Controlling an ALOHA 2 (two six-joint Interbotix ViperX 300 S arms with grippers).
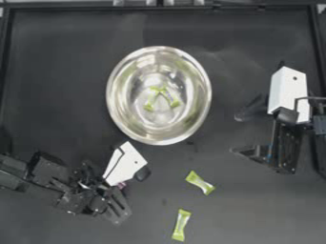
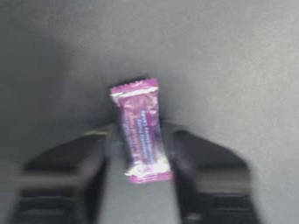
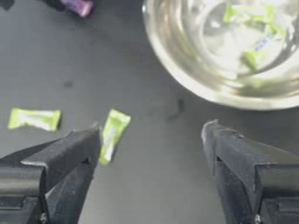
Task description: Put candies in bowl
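The large round silver metal bowl (image 1: pixel 121 102) is polished to a mirror shine. The yellow-green wrapped candies (image 1: pixel 199 182) look like glossy plastic film, as does the pink-purple wrapped candy (image 2: pixel 142 131). The dark table (image 1: pixel 57 71) is matt, faintly scuffed.

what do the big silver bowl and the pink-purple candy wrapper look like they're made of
Round silver bowl: likely polished metal, since its inside mirrors light and the yellow-green candies in it. Pink-purple candy between the left gripper's jaws: wrapper seems thin glossy plastic film, with crimped ends and slight sheen; foil can't be excluded.
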